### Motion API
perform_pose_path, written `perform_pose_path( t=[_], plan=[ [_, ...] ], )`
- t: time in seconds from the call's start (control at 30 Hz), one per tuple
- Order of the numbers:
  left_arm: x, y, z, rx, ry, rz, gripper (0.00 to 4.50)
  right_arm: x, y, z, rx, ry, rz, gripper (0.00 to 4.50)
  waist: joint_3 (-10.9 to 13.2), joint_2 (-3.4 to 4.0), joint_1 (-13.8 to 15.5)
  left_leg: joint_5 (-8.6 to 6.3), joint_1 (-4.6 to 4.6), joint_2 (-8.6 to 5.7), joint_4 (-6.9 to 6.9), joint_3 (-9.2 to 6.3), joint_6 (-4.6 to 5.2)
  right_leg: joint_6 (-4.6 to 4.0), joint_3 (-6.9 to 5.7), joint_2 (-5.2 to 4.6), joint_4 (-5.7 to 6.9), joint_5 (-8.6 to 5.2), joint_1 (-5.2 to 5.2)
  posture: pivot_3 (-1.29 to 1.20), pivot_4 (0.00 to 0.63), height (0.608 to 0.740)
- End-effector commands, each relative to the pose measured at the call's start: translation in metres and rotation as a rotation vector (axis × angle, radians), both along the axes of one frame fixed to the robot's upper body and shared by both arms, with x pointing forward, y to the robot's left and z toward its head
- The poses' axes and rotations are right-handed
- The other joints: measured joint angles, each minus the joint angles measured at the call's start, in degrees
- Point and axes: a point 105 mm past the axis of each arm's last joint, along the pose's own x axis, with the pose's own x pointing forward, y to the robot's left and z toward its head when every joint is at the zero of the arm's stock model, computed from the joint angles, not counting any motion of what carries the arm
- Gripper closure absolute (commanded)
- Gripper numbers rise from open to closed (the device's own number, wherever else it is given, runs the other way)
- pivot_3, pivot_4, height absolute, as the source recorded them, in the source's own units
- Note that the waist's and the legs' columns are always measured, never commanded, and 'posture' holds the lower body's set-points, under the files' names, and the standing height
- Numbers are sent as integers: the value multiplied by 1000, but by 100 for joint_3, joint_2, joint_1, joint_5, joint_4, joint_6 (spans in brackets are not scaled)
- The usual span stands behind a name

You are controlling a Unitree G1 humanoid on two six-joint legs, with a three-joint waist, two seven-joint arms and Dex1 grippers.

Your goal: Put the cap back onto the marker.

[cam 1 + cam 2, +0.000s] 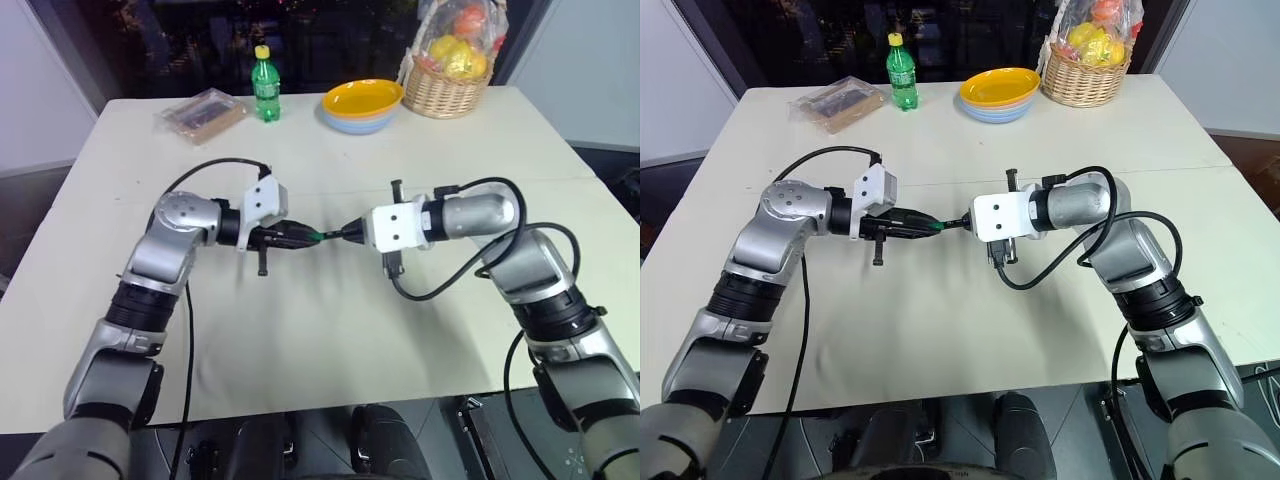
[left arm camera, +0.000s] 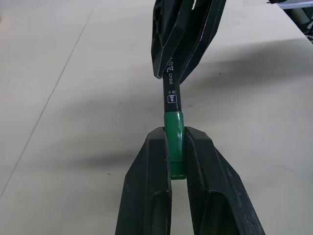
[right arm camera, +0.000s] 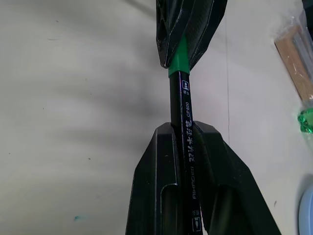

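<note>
**Cap and marker joined between both grippers**

The left gripper (image 2: 177,147) has its jaws clamped on the cap (image 2: 174,137), the green cylinder pinched between the two black fingers. The right gripper (image 3: 183,134) has its jaws clamped on the marker (image 3: 181,105), the dark barrel with white print running out between its fingers. Cap and marker are in line and touching: the barrel's end sits in the cap's mouth. Both grippers face each other, tip to tip, above the middle of the counter (image 1: 300,340). Along the far edge of the counter stand a green bottle (image 1: 265,85), a wrapped packet (image 1: 203,113), stacked bowls (image 1: 362,104) and a fruit basket (image 1: 446,85), all well apart from the grippers.
</note>
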Motion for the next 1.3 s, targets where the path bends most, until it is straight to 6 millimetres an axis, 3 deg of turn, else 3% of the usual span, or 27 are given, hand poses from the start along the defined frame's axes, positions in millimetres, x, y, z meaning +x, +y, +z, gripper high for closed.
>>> perform_pose_path(
  t=[0.03, 0.13, 0.27, 0.4, 0.73, 0.93, 1.07, 1.3],
  plan=[
    [-8, -12, 9, -28, -41, -35, 4500, -14, 25, 25, 56, -94, 139, 4474, 0, 0, -4, 0, 0, 0, 0, 0, 0, 0, 0, 0, 0, 0, 0, 0, 150, 740],
    [-9, -9, 6, -16, -39, -22, 4500, -12, 22, 24, 48, -94, 133, 4474, 0, 0, -1, 0, 0, 0, 0, -1, 0, 0, 0, 0, 1, 0, 0, 0, 150, 740],
    [-10, -2, 6, -12, -45, 13, 2728, -5, 14, 22, 25, -103, 111, 4500, 0, 0, -10, 0, 0, 0, 0, 0, 0, 0, 1, 0, 0, 0, -1, 0, 150, 740],
    [-16, 7, 7, -24, -43, 60, 683, 4, 2, 19, 5, -103, 69, 4500, 0, 0, -5, 0, 0, 1, 0, -2, -1, 0, 0, 1, 1, 0, 0, 0, 150, 740],
    [-27, 34, 27, -110, -127, 306, 683, 13, -45, 1, 28, 35, -101, 4500, 0, -1, 10, 0, 1, 1, 1, -8, -1, 0, 1, -1, 1, 0, 5, 0, 150, 740],
    [-26, 35, 22, -127, -124, 364, 683, 16, -83, 5, 195, 171, -381, 4500, 0, -1, 6, 0, 2, 0, 1, -9, 0, 0, 0, -2, 0, 0, 7, 0, 150, 740],
    [-23, 31, 18, -159, -117, 388, 683, 17, -116, 12, 336, 212, -679, 4500, 0, -1, 12, -2, 2, 2, -1, -9, 2, -1, 0, -3, 0, 0, 4, 0, 150, 740],
    [-20, 27, 13, -192, -103, 398, 683, -2, -164, -1, 446, 281, -1067, 4500, 0, -1, 37, -14, 1, -1, -1, -9, 22, -3, 1, -7, -2, 0, 5, 0, 150, 740]
  ],
)
